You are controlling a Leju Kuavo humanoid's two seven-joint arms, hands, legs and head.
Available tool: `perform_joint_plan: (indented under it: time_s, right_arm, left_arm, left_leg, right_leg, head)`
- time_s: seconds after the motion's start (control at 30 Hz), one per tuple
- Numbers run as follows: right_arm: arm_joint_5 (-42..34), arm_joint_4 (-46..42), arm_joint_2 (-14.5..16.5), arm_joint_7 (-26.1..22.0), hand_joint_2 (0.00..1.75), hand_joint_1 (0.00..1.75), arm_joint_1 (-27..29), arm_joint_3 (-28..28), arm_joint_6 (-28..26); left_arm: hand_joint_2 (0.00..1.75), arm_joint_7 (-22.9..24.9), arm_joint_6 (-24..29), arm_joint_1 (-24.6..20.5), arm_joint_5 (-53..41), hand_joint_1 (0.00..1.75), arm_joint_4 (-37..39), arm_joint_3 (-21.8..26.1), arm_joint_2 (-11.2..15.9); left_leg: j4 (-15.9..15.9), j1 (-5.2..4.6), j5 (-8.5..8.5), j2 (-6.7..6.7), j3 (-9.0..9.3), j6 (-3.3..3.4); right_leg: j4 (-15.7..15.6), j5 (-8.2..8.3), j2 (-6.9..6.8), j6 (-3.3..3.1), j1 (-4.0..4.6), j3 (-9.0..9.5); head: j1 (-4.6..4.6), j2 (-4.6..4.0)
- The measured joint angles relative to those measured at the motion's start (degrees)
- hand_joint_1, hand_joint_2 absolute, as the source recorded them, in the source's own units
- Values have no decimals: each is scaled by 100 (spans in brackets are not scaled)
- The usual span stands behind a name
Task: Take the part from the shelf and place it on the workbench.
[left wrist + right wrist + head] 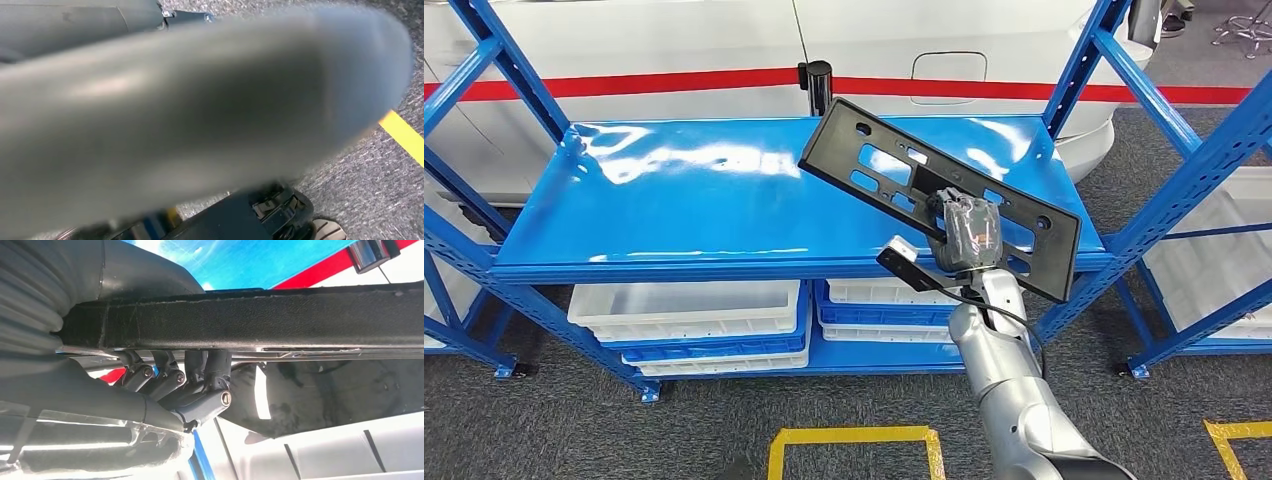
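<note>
The right hand (969,235) grips the part (894,170), a long flat black plate pierced with slots and holes, near the middle of its length. In the right wrist view the dark fingers (200,380) curl under the plate's edge while the thick thumb presses from the other side, so the part (260,320) is clamped between them. The plate sits tilted, its far end pointing back over the shelf toward the rear left; whether that end touches the shelf surface or is clear of it cannot be told from the head view. The step in hand looks like the lift-off: the grasp is made and the part is being carried off the shelf. The left hand (200,110) is a grey blur close to its camera over carpet with a yellow floor line (402,135), and how its fingers lie cannot be told. The next move calls for drawing the plate out toward the robot without knocking its long end against the right front upright (1164,190) of the shelf frame, then turning to a workbench. White bins (694,310) sit on the lower level, under the shelf.
</note>
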Motion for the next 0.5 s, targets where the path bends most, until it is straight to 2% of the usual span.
perform_joint_plan:
  time_s: [0.1,0.17,0.23,0.33,0.43,0.5]
  right_arm:
    - [-245,-88,48,-457,175,175,12,-68,-2]
    - [-645,-173,88,-889,175,175,9,-92,-4]
    - [-1183,-339,92,-1124,175,175,42,-7,-2]
    - [-2164,-1071,-141,-895,175,175,311,624,65]
    - [-3104,-2266,-659,-532,175,175,730,1498,404]
    - [-3430,-3024,-995,-379,175,175,986,1904,632]
  left_arm:
    - [175,50,-37,1,39,0,0,43,0]
    - [175,119,-36,0,10,0,0,65,0]
    - [175,165,-33,-2,-14,0,0,82,2]
    - [175,154,-33,6,61,0,0,116,21]
    - [175,105,-25,55,144,0,0,177,68]
    - [175,85,-19,88,169,0,0,217,101]
  left_leg:
    - [0,0,1,14,0,1]
    - [-1,0,0,37,3,1]
    - [-1,0,-1,59,10,0]
    - [-2,0,-4,66,16,-1]
    - [-3,-1,-3,61,5,2]
    - [-3,-3,12,50,-17,20]
  right_leg:
    - [0,6,13,6,0,-1]
    - [-1,12,35,10,0,-3]
    - [-6,19,57,7,0,-6]
    - [-18,23,66,-3,0,-16]
    - [-22,26,63,2,-3,-25]
    - [-22,36,57,15,-5,-28]
  head:
    - [1,0]
    - [0,0]
    - [0,0]
    - [0,0]
    - [1,0]
    - [1,0]
